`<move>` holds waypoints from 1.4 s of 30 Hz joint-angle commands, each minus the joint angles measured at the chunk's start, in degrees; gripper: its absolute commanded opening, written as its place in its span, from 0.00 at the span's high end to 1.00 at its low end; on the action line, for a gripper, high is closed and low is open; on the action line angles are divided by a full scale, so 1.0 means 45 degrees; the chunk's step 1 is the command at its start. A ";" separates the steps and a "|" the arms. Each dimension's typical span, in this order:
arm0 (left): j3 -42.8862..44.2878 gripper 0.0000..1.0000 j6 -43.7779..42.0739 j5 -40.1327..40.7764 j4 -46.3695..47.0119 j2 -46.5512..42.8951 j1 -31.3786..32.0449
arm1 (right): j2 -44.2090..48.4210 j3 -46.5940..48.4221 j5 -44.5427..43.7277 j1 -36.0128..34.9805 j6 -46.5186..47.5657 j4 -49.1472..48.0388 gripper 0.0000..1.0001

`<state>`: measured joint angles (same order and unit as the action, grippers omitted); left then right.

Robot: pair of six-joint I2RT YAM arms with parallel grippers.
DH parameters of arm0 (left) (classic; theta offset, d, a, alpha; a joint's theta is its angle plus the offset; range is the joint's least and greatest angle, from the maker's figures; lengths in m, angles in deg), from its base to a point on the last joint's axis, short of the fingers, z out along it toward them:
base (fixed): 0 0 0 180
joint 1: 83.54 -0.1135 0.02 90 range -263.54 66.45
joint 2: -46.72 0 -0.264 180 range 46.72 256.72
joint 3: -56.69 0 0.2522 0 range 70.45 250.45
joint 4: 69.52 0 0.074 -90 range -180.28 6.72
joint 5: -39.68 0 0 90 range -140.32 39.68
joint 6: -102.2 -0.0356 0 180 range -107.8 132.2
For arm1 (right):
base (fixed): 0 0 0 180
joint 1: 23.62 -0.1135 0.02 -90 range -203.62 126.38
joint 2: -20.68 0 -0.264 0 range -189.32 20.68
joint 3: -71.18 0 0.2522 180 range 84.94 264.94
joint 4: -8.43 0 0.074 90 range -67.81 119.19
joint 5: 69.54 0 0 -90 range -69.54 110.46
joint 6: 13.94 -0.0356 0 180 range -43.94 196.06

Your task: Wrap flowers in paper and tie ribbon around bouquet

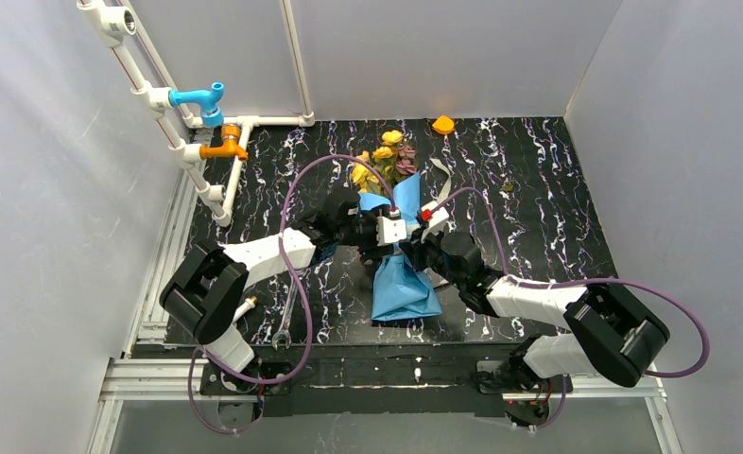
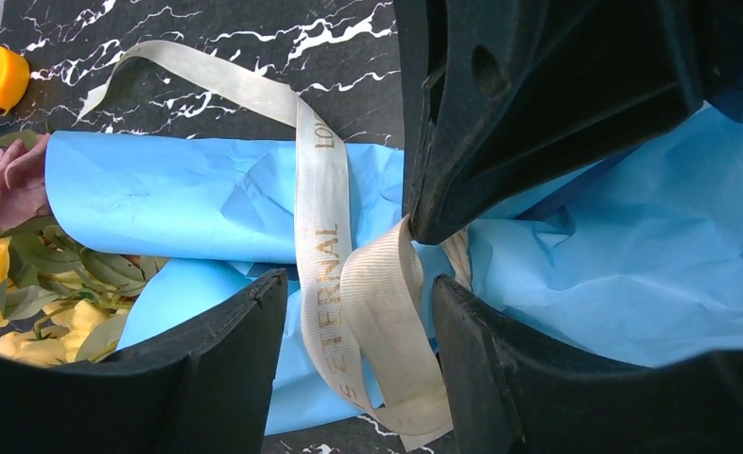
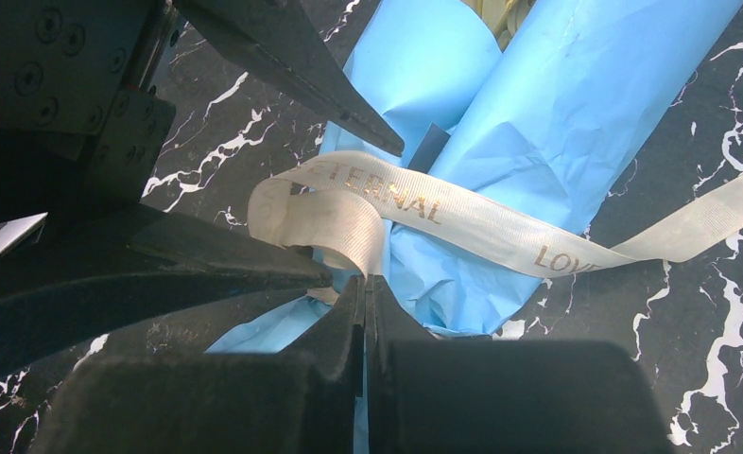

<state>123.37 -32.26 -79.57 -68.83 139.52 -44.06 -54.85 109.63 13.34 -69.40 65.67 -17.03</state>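
The bouquet lies in the middle of the table, ribbon across its waist; right gripper pinches the ribbon's loop, presumably holding the wrap snug, while left gripper straddles it, jaws apart, ungripped.

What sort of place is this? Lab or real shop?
Probably a lab robot test cell: plain white panel walls, aluminium frame rails round a black marbled tabletop, and a mock pipe rig with plastic taps.

Middle: left gripper, right gripper and ribbon crowd the bouquet.
Left: pipes and a wrench block.
Right: open table, room to pass.
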 commanded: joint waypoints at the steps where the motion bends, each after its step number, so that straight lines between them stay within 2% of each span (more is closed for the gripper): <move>1: 0.0192 0.46 -0.0010 -0.0056 -0.0029 -0.0124 0.0036 | -0.0036 0.0354 -0.0004 -0.0042 -0.0064 -0.0835 0.99; 4: 0.0325 0.56 0.0109 0.0050 -0.0029 0.0085 0.0048 | 0.0033 0.0343 -0.0030 -0.0042 -0.0035 -0.0779 0.99; 9: 0.0444 0.62 0.0192 0.0209 -0.0046 0.0390 0.0041 | 0.0113 0.0319 -0.0051 -0.0042 -0.0015 -0.0727 0.99; 13: 0.0386 0.75 0.0411 0.0134 -0.0068 0.0220 0.0036 | 0.0166 0.0315 -0.0069 -0.0042 0.0000 -0.0683 0.99; 16: 0.0317 0.79 0.0567 0.0057 -0.0134 -0.0072 0.0036 | 0.0163 0.0334 -0.0072 -0.0042 0.0005 -0.0660 0.99; 20: 0.0332 0.81 0.0549 -0.0050 -0.0631 -0.0283 0.0047 | 0.0163 0.0349 -0.0093 -0.0042 0.0005 -0.0640 0.99; 24: 0.0341 0.74 0.0546 -0.0194 -0.1249 -0.0413 0.0034 | 0.0199 0.0354 -0.0113 -0.0042 0.0039 -0.0603 0.99; 25: 0.0302 0.78 0.0546 -0.0239 -0.1361 -0.0458 0.0039 | 0.0201 0.0354 -0.0132 -0.0047 0.0053 -0.0586 0.99; 28: 0.0548 0.97 0.0512 -0.0397 -0.2092 -0.0534 0.0027 | 0.0231 0.0373 -0.0167 -0.0047 0.0097 -0.0542 0.99; 29: 0.0817 1.00 0.0351 -0.0362 -0.2692 -0.0466 0.0038 | 0.0240 0.0383 -0.0159 -0.0042 0.0102 -0.0542 0.99; 31: 0.1207 1.00 0.0254 -0.0389 -0.3573 -0.0283 0.0032 | 0.0222 0.0393 -0.0144 -0.0044 0.0100 -0.0552 0.99; 38: 0.1337 1.00 0.0475 -0.0885 -0.3872 -0.0211 0.0031 | 0.0124 0.0465 -0.0099 -0.0042 0.0083 -0.0450 0.99; 42: 0.1964 1.00 0.0407 -0.1539 -0.5047 -0.0056 0.0034 | 0.0142 0.0565 -0.0222 -0.0042 0.0102 -0.0219 0.99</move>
<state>128.12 -30.19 -81.85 -84.80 140.37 -44.04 -54.82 109.67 13.37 -69.46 65.73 -16.85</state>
